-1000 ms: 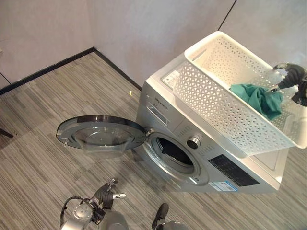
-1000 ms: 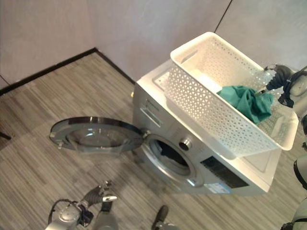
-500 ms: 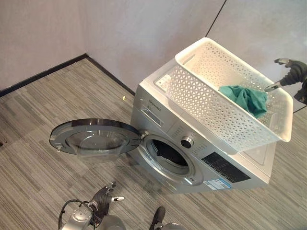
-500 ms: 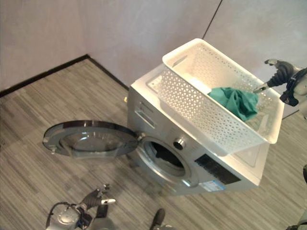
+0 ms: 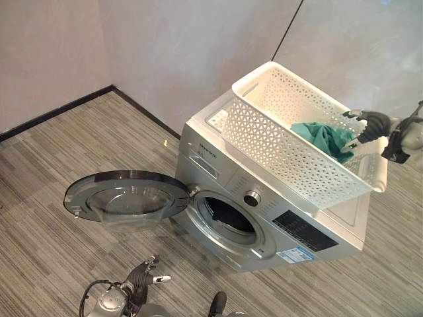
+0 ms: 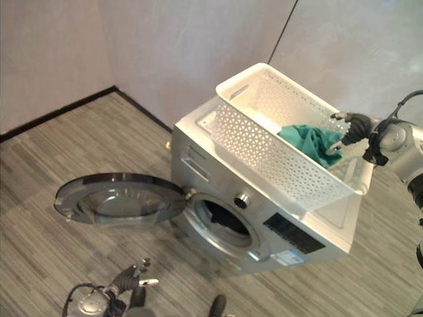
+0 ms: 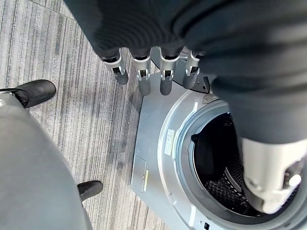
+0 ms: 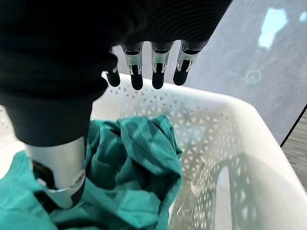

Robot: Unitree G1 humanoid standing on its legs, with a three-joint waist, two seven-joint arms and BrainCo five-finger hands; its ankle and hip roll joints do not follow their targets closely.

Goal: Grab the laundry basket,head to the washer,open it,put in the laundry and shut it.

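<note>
Grey striped floor (image 5: 59, 152), plain walls; right hand (image 5: 370, 125) fingers spread over basket (image 5: 291, 148) atop washer (image 5: 264, 218)

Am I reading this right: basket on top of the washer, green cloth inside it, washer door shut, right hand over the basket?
Not quite: the washer door is swung wide open, as the left eye view shows. The rest holds: the basket sits on the washer, the green cloth lies inside it, and the right hand is over the basket.
</note>
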